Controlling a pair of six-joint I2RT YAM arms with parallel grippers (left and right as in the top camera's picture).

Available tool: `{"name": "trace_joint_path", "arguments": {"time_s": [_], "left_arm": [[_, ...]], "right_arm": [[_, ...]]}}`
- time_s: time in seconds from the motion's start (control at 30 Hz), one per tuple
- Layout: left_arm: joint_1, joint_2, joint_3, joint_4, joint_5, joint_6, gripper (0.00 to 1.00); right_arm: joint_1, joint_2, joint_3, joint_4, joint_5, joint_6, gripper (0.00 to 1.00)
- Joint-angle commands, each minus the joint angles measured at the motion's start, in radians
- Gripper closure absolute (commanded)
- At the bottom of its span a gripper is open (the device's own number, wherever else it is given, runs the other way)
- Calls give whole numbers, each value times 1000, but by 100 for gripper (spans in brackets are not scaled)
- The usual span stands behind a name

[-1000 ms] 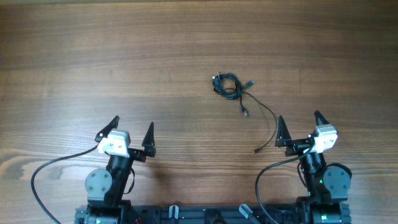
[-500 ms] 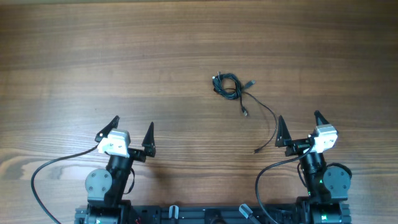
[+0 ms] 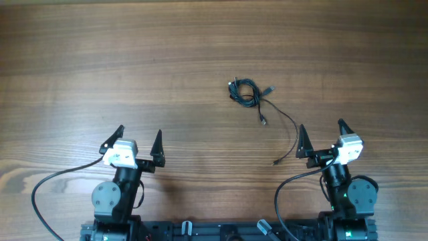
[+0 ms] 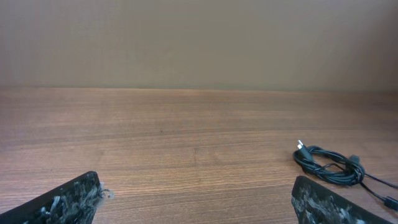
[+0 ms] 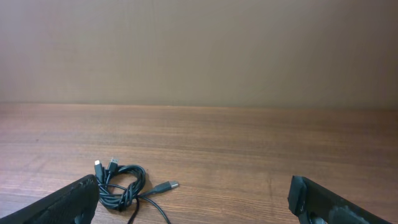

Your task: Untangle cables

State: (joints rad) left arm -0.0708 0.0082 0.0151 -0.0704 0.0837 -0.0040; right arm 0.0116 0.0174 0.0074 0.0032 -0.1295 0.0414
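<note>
The left gripper (image 3: 140, 130) has edged slightly left, while the right gripper (image 3: 321, 125) and cables (image 3: 245, 94) stay put, both grippers spread wide and empty.

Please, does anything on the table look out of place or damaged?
Only the cables: bunched in a small knot right of centre, one strand trailing toward the right gripper. No damage shows. Nothing else stands out.
</note>
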Motion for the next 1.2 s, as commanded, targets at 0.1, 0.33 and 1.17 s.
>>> {"name": "trace_joint_path", "arguments": {"time_s": [0.1,0.33,1.17], "left_arm": [[-3,-1,-9,-1,-14,16,0],[-3,-1,-9,-1,-14,16,0],[-3,0,235,-237,62,-373,0]], "right_arm": [[2,-10,-2,3,17,13,0],[2,-10,-2,3,17,13,0],[2,-10,-2,3,17,13,0]]}}
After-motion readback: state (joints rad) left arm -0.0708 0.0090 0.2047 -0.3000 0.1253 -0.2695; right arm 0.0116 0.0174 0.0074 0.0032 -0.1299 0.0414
